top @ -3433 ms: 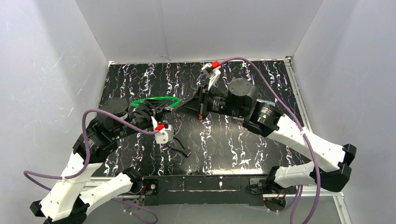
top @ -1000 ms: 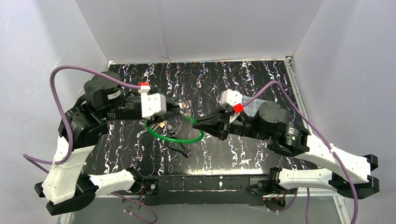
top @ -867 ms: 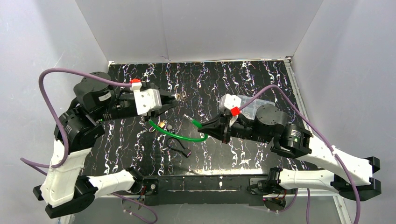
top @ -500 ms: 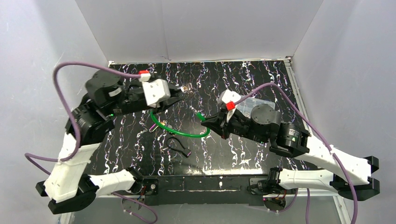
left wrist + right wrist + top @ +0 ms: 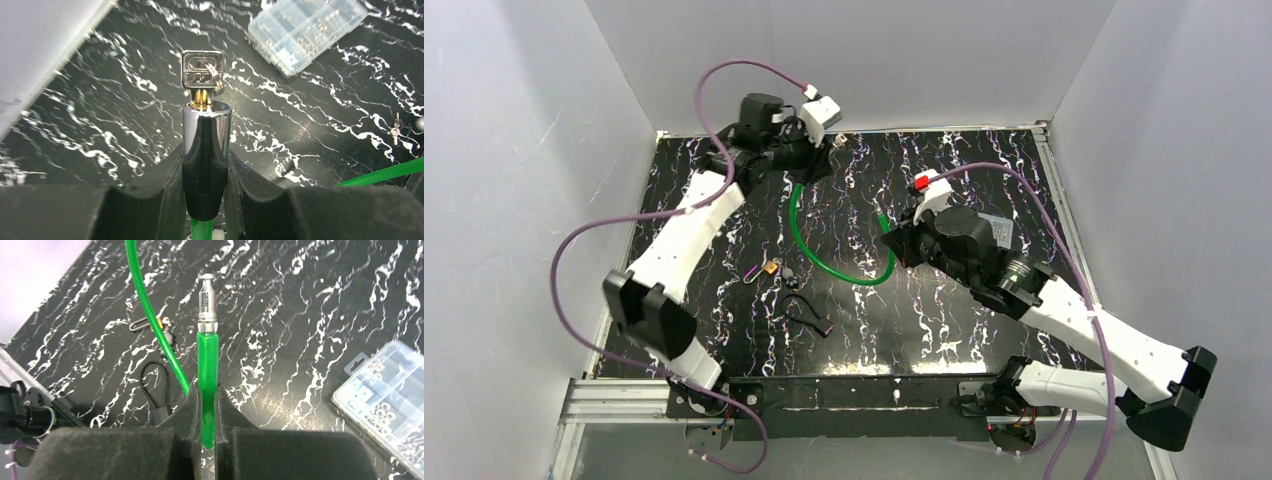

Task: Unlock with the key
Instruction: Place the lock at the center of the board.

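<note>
As the dark lock barrel with its silver key is clamped in the left pincer and the green cable tip in the right pincer, straight separation is advised.

table: black marbled | on it: small padlock, black strap, clear parts box

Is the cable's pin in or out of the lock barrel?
Out: right gripper holds the cable end, pin bare, apart from the barrel in the left gripper, key inserted.
</note>
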You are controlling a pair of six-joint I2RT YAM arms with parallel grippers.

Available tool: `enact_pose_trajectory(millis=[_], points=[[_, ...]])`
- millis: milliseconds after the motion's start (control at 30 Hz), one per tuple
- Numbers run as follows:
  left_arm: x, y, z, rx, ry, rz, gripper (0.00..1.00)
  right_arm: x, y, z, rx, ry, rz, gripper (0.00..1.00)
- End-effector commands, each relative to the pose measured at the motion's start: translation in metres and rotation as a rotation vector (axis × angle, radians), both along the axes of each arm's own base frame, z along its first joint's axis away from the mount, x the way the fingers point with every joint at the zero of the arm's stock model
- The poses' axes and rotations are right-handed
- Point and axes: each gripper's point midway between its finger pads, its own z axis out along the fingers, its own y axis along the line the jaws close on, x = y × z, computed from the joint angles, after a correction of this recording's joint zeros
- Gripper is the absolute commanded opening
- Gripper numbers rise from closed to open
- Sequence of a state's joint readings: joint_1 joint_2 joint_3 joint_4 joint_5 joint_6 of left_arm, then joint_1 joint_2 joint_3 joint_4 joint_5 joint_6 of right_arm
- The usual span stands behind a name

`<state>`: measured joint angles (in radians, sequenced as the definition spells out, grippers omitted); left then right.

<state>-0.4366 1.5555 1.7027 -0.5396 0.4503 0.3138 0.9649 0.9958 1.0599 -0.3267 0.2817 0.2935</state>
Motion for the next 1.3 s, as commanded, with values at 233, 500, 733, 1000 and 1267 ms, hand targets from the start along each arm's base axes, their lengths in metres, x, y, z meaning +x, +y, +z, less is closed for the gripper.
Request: enact_pose_trajectory(millis=[233,500,733,1000,1267], points=[[0.039,-0.023,-0.099,0.086,0.270,0.001,0.02,0.048,0.009,-0.067,0.050,0.177,-0.120,0.01],[0.058,-0.021,-0.174,0.215,0.358,0.003,0.05,0.083,-0.007,-0.115,0.025,0.249,-0.225,0.01],[0.070,0.000,-0.225,0.366,0.370,0.042,0.10,0.102,-0.009,-0.161,-0.020,0.350,-0.253,0.01],[0.080,0.005,-0.241,0.406,0.355,0.052,0.27,0.114,-0.008,-0.191,-0.069,0.413,-0.279,0.01],[0.071,0.002,-0.203,0.396,0.355,-0.059,0.69,0.124,-0.013,-0.202,-0.119,0.415,-0.313,0.01]])
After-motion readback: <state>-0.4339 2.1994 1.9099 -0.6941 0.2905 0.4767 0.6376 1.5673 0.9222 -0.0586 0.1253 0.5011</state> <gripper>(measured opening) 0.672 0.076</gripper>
